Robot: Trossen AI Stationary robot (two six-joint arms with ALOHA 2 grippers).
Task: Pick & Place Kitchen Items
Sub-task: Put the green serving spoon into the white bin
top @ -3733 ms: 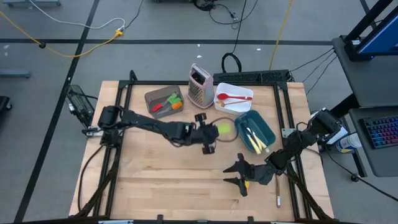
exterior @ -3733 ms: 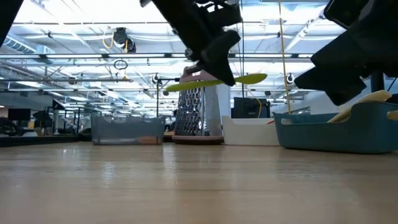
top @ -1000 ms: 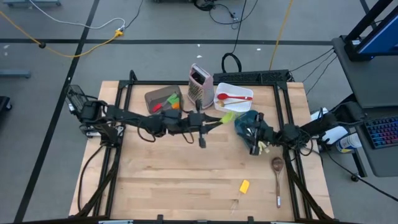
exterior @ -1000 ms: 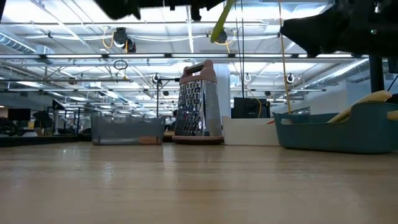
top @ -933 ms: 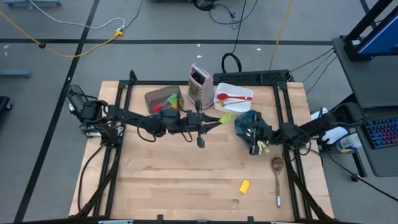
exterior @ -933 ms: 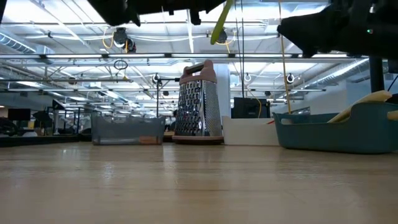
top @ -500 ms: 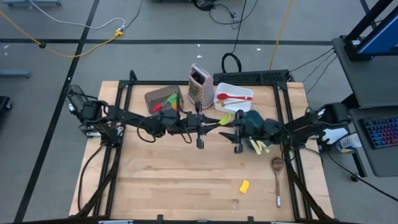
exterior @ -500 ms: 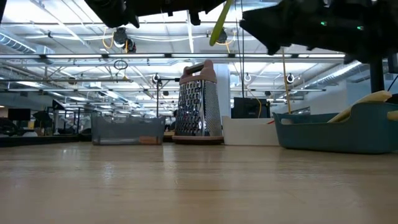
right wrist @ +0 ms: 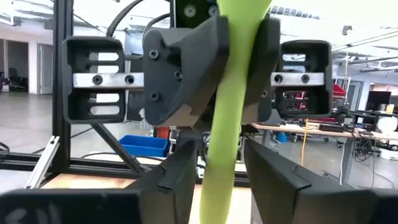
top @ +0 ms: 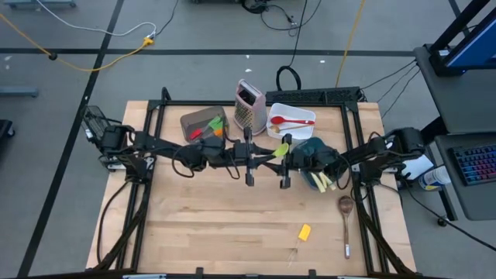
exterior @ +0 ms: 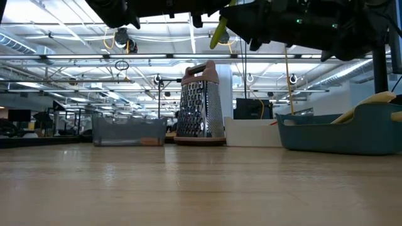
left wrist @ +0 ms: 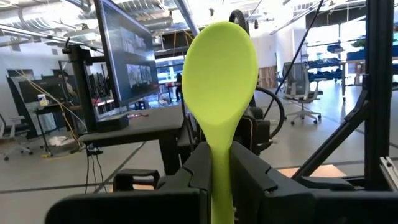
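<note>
A lime-green silicone spoon (left wrist: 221,68) hangs high above the table's middle, and my left gripper (left wrist: 222,158) is shut on it. The high view shows its bowl (top: 282,146) pointing toward the table's right side. In the low view the spoon (exterior: 218,31) slants well above the tabletop. My right gripper (right wrist: 219,150) reaches in from the right and stands open. Its two fingers flank the spoon's handle (right wrist: 219,143), and a narrow gap shows on each side. My left gripper pinches the green spoon's handle (left wrist: 221,163) between its two fingers, a little below the bowl. The fingers come about level from the table's left and lie across the spoon. The bowl sticks out past the fingertips, tipped upward, and the spoon is clear of the table.
At the back stand a grey container (top: 203,124) with red, green and orange utensils, a metal grater (top: 249,105) and a white container (top: 291,121) holding a red spoon. A teal container (top: 319,166) holds cream-handled knives. A wooden spoon (top: 345,208) and a yellow spatula (top: 304,232) lie front right.
My right gripper has travelled from above the teal container toward the table's left, up to the green spoon, and its fingers now stand around the handle. The left gripper and the spoon have risen.
</note>
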